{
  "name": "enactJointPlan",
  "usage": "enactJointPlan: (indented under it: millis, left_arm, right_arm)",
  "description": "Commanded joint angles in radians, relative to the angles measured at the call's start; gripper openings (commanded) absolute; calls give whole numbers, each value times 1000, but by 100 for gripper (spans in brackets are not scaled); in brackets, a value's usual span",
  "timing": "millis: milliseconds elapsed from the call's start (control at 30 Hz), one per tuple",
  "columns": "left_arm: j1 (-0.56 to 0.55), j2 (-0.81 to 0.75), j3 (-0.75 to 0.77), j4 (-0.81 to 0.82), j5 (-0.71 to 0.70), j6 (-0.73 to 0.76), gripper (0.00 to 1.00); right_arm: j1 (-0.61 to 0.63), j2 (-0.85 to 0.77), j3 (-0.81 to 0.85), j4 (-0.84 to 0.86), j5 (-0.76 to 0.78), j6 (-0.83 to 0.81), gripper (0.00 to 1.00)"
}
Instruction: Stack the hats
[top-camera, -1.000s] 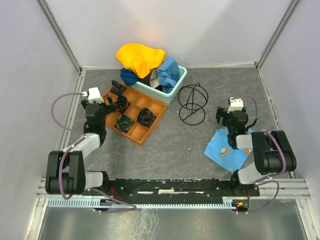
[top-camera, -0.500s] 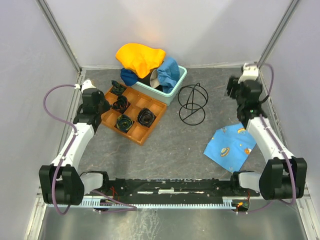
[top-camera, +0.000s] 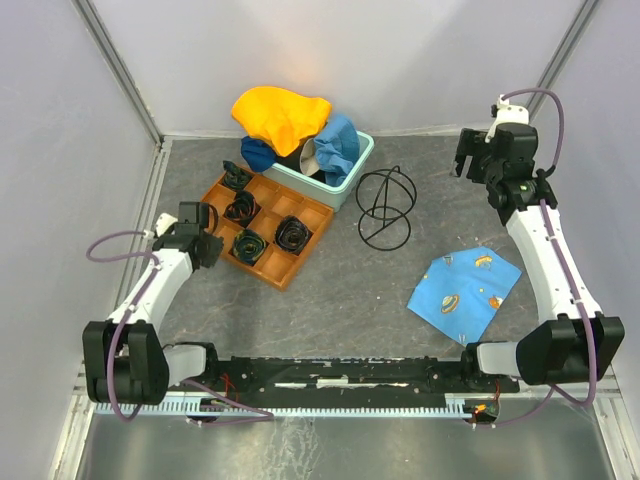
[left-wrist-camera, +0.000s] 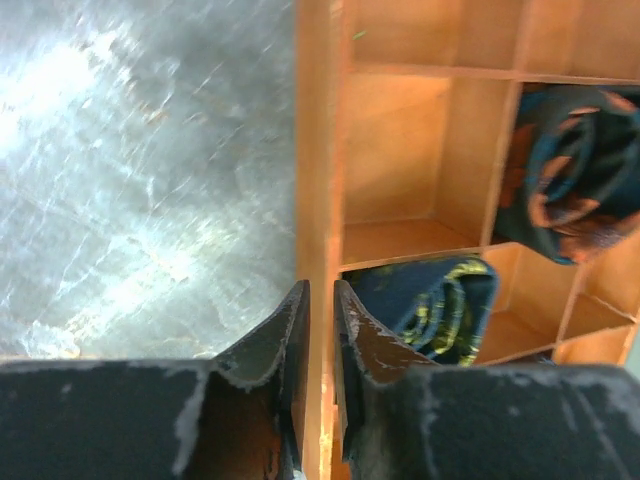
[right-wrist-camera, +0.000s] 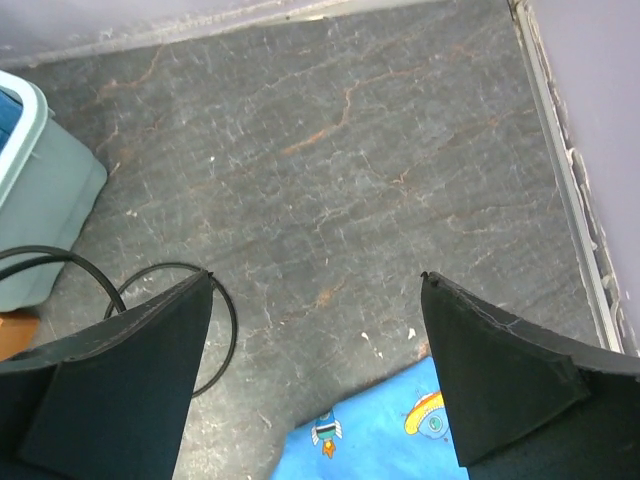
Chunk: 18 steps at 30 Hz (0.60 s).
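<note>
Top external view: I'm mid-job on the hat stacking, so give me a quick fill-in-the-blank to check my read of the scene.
1. The hats are piled in the mint-green tub, with the ____ one on top.
2. The left gripper pinches a wall of the ____ tray.
3. The right gripper hangs ____ over the table, holding nothing.

Missing words: yellow-orange; orange; open.

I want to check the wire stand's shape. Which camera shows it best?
Top external: the whole black wire stand shows there, beside the mint tub. The right wrist view catches only parts of its rings, cut off by the right pincer. The left wrist view shows none of it.
</note>
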Motion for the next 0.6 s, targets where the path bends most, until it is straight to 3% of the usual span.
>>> enactJointPlan:
  millis: [0,67,167,567]
  left_arm:
    - [2,7,-60,-25,-6,-199,28]
    - [6,14,-52,-20,-39,-199,39]
    - [12,43,-8,-1,-69,-170,46]
    - [34,187,85,59,-57,-120,50]
  right_arm:
    - [4,-50,-3,-32,23,-10,94]
    - [4,-56,-4,-32,19,-11,94]
    - [3,-55,-3,-31,8,-7,94]
    - [3,-25,16,-33,5,-21,94]
